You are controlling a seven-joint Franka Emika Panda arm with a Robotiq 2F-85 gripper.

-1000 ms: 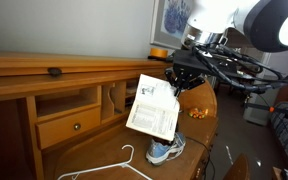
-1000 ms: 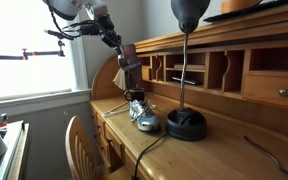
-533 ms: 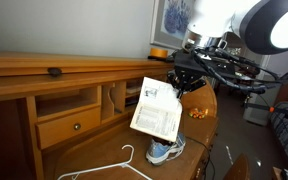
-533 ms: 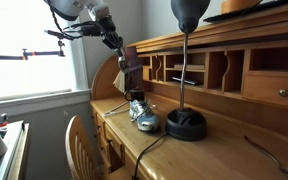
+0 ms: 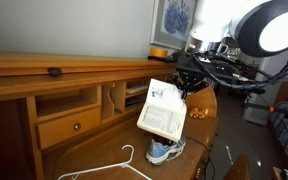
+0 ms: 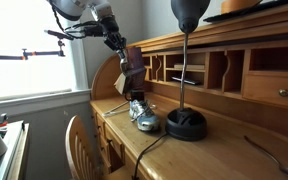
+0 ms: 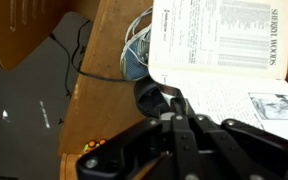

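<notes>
The pincer [image 5: 184,86] was fully closed on one edge of a book [image 5: 164,108] and held it in the air above the tabletop [image 5: 89,150]. The book hung tilted, touching nothing else. A shoe [image 5: 166,150] stood on the tabletop directly under it, nearly touching its lower corner. In the wrist view the printed side of the book [image 7: 224,50] filled the upper part, and the shoe [image 7: 137,55] showed just beside its edge.

Compared with one second earlier, the book had moved a little sideways, toward the end of the tabletop where the arm stood, and it had turned slightly. Its height seemed about the same. The shoe, the hanger [image 5: 114,163] and the lamp [image 6: 186,120] had not moved.

I judged from this that the grip was firm. The book followed the arm without slipping, so it was being carried and had not yet been put down anywhere.
</notes>
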